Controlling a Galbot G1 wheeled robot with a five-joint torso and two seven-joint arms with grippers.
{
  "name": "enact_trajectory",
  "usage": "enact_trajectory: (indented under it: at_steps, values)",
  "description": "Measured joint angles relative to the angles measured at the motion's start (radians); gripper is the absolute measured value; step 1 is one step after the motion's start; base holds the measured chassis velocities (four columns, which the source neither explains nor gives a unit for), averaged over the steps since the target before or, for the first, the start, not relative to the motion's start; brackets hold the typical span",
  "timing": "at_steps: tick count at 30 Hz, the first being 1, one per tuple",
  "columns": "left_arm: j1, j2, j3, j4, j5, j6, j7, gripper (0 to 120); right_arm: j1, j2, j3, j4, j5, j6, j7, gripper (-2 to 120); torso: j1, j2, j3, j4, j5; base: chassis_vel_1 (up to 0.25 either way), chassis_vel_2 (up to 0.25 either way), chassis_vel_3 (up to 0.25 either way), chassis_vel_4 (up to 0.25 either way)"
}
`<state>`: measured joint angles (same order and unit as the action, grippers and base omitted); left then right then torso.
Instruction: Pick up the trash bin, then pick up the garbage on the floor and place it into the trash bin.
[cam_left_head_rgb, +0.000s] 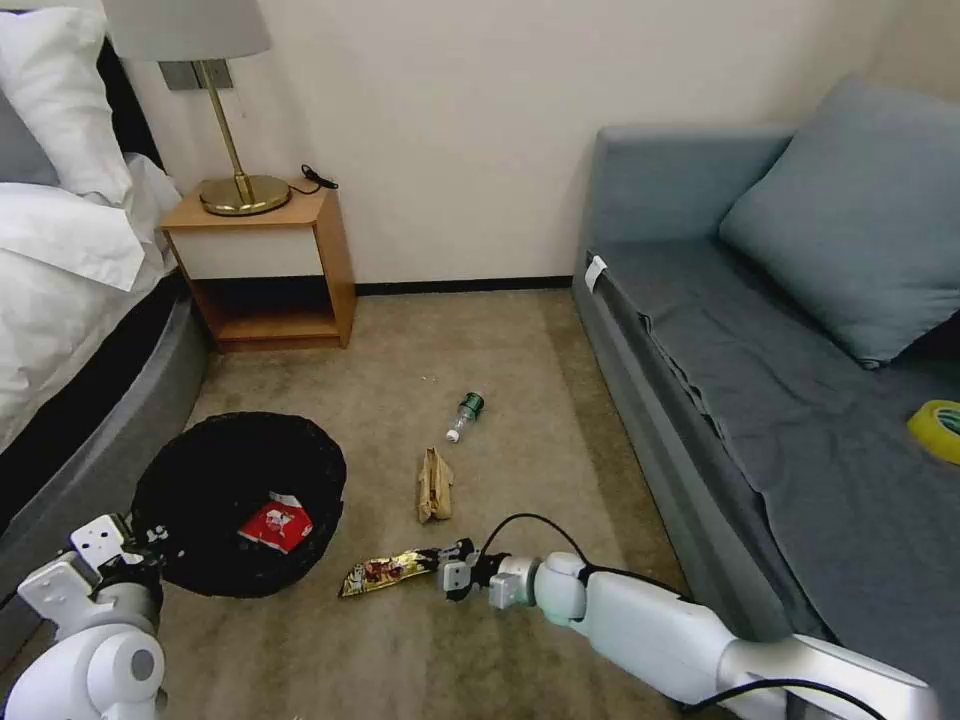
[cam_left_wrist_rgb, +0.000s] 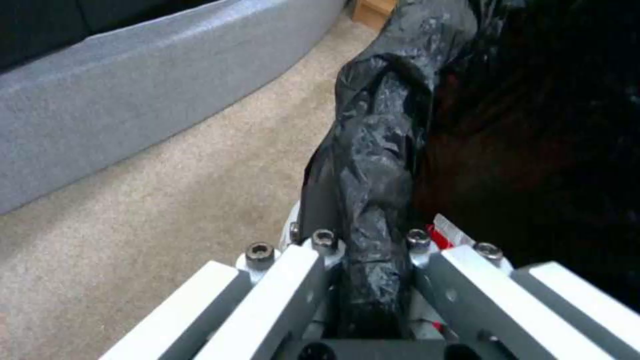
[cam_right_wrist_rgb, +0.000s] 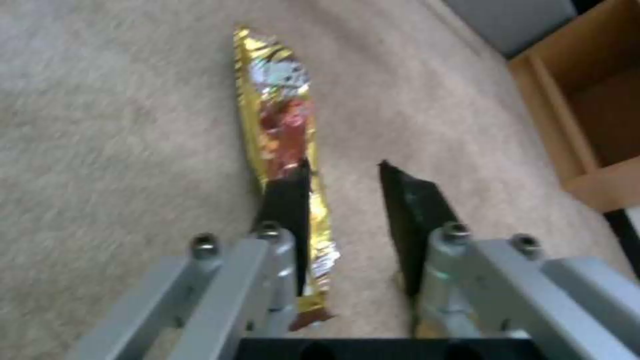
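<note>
Open carpet (cam_left_head_rgb: 300, 650) around wrapper (cam_left_head_rgb: 385, 572); bin (cam_left_head_rgb: 240, 500) left.

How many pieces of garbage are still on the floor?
3. The wrapper lies at the right end effector, the paper bag beyond it, the bottle farther on. A red packet is already in the bin.

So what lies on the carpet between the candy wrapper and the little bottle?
The crumpled paper bag lies between the candy wrapper and the bottle, seen in the head view.
</note>
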<state>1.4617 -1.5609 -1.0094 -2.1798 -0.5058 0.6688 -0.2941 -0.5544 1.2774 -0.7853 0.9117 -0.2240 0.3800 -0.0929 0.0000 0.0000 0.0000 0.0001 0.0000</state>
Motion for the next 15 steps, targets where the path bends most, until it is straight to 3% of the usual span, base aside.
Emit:
enact_trajectory:
  at_steps: [15]
  values:
    - [0.002, -0.005, 0.007, 0.0, 0.007, -0.003, 0.004, 2, 0.012, 0.069, -0.016, -0.166, -0.033, 0.008, -0.009, 80, 0.0, 0.0, 0.0, -0.0001, -0.0001, 0.0, 0.0, 0.0, 0.0]
